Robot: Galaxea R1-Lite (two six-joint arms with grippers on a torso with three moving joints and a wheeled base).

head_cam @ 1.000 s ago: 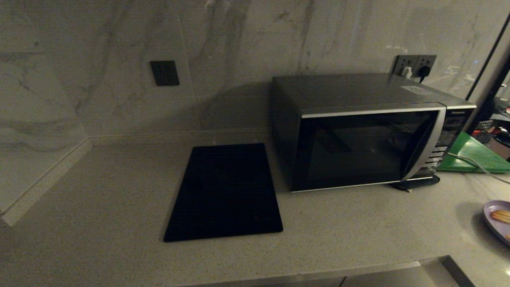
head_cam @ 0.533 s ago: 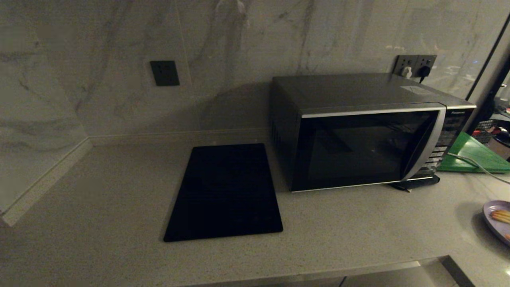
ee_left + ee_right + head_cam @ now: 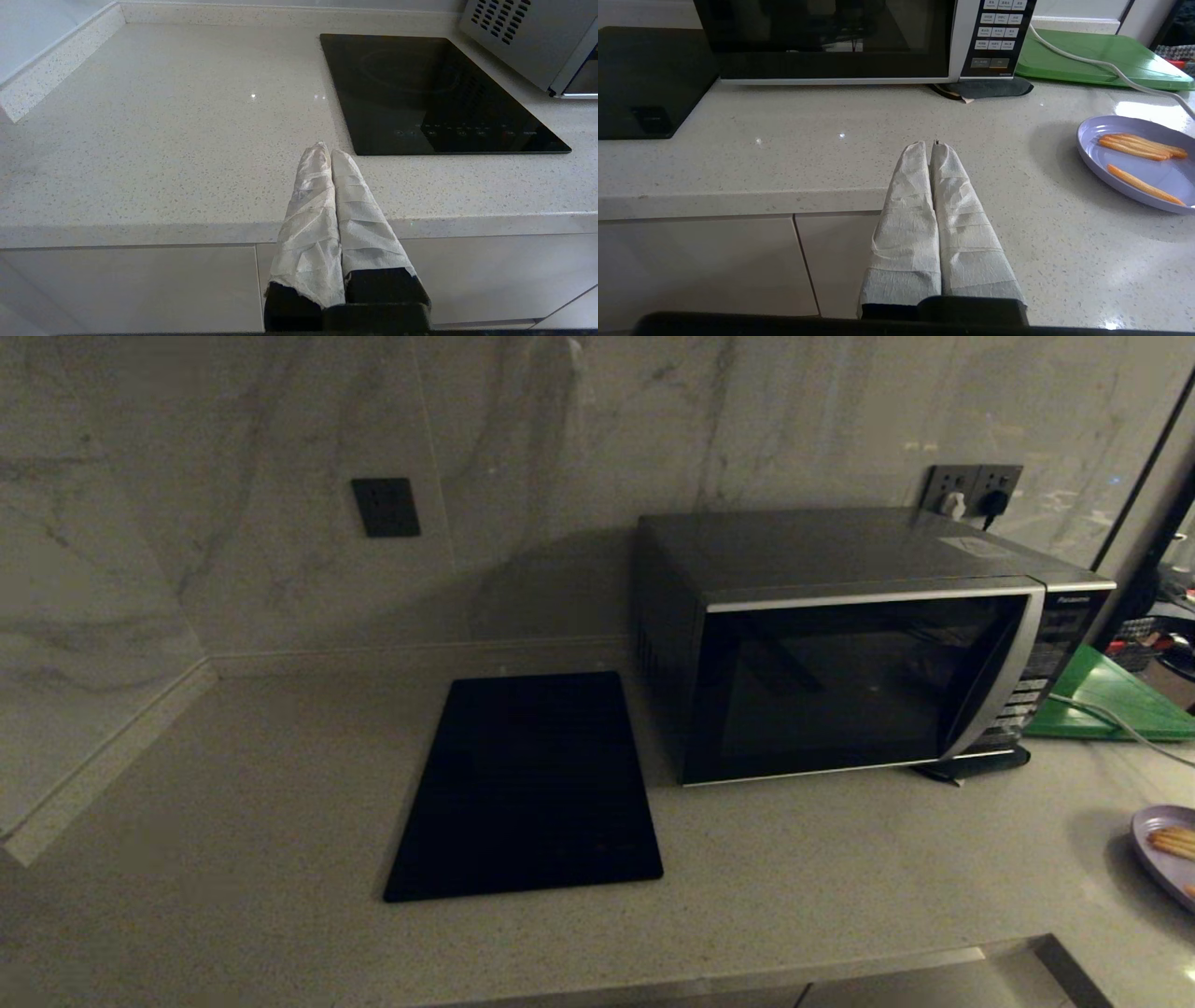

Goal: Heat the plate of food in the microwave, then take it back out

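The silver-grey microwave (image 3: 868,653) stands at the back right of the counter with its dark door closed; its button panel (image 3: 997,37) shows in the right wrist view. The lavender plate of orange food sticks (image 3: 1167,854) lies on the counter at the far right, and the plate (image 3: 1139,161) is well to the side of my right gripper (image 3: 930,143). That gripper is shut and empty, hovering at the counter's front edge. My left gripper (image 3: 327,150) is also shut and empty, at the front edge near the black panel. Neither arm shows in the head view.
A flat black rectangular panel (image 3: 532,784) lies in the counter left of the microwave. A green board (image 3: 1111,695) with a white cable (image 3: 1092,63) across it sits right of the microwave. A dark pad (image 3: 985,88) lies under the microwave's front corner. Marble walls bound the counter.
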